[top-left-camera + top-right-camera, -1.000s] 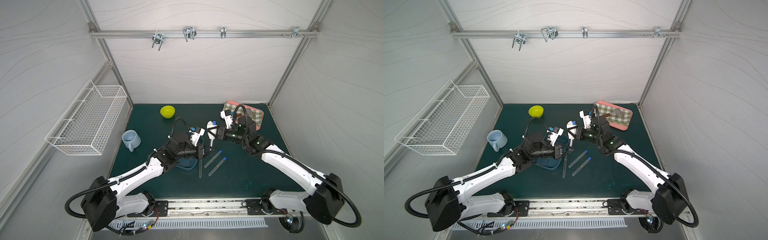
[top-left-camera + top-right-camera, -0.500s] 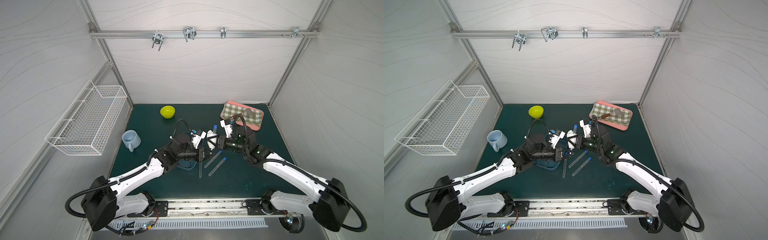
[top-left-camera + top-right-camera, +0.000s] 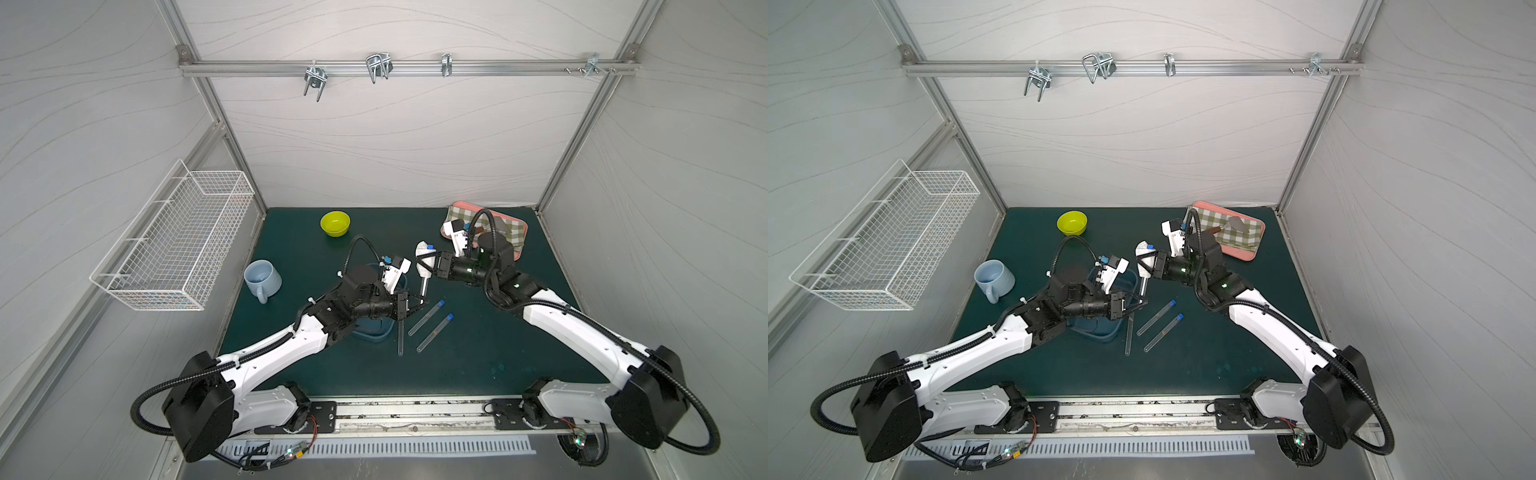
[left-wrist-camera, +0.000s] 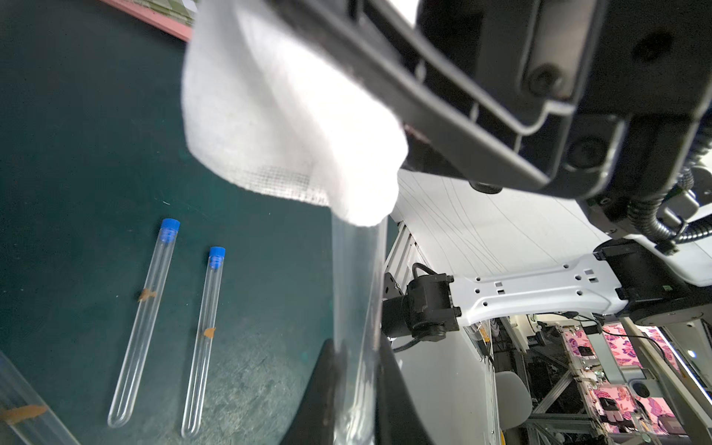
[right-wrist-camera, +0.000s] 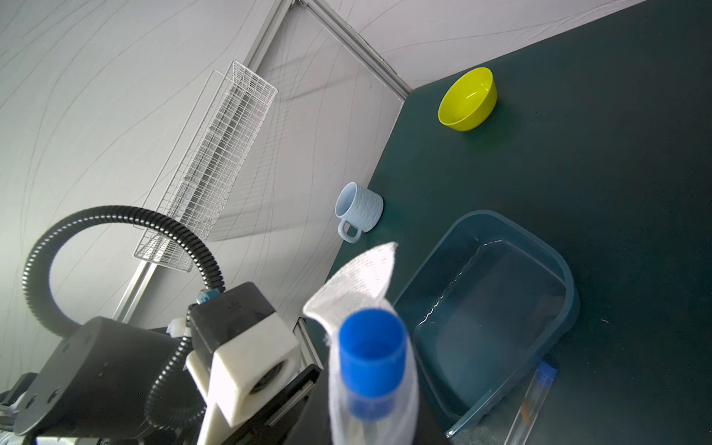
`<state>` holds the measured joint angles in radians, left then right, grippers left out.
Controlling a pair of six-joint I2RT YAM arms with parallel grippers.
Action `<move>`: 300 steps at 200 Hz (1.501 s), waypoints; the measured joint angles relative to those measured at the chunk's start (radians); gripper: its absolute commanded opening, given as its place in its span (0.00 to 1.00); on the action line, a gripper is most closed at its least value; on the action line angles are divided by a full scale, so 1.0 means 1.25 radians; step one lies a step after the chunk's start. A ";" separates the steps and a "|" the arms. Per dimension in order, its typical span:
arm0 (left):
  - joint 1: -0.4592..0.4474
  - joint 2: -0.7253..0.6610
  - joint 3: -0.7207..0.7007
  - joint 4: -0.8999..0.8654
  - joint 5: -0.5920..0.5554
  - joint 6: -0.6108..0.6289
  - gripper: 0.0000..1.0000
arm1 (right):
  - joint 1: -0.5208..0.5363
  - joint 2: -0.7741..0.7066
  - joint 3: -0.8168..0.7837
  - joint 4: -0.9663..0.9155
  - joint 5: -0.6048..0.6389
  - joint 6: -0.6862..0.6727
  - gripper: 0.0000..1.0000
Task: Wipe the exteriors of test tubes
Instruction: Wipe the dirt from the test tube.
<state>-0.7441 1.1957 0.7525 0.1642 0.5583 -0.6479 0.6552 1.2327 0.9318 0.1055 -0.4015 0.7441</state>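
One test tube is held up off the mat, tilted. My left gripper is shut on its lower end. A white cloth wraps its upper part just below the blue cap, and my right gripper is shut on that cloth. Three more test tubes lie on the green mat in both top views: two side by side and one nearer the tub. The left wrist view shows orange marks on the pair.
A blue tub holding water sits under my left wrist. Farther off are a pale blue mug, a yellow bowl and a pink tray with a checked cloth. A wire basket hangs on the left wall.
Half a second ago my right gripper had slid the cloth down the tube toward my left gripper; now it is back up near the cap. My left gripper has held nearly still.
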 measured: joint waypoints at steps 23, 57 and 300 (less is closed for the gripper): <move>-0.002 0.001 -0.003 -0.008 0.002 0.000 0.07 | 0.046 -0.033 -0.060 0.012 0.031 0.019 0.21; 0.000 0.003 -0.003 -0.008 -0.002 -0.001 0.07 | 0.092 -0.045 -0.106 0.012 0.051 0.034 0.21; 0.002 -0.002 -0.011 0.016 -0.010 -0.003 0.07 | 0.025 0.000 0.001 -0.034 0.020 -0.030 0.21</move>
<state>-0.7414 1.1934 0.7391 0.1844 0.5457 -0.6514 0.6868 1.2331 0.9333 0.0628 -0.3759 0.7063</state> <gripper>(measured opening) 0.151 0.209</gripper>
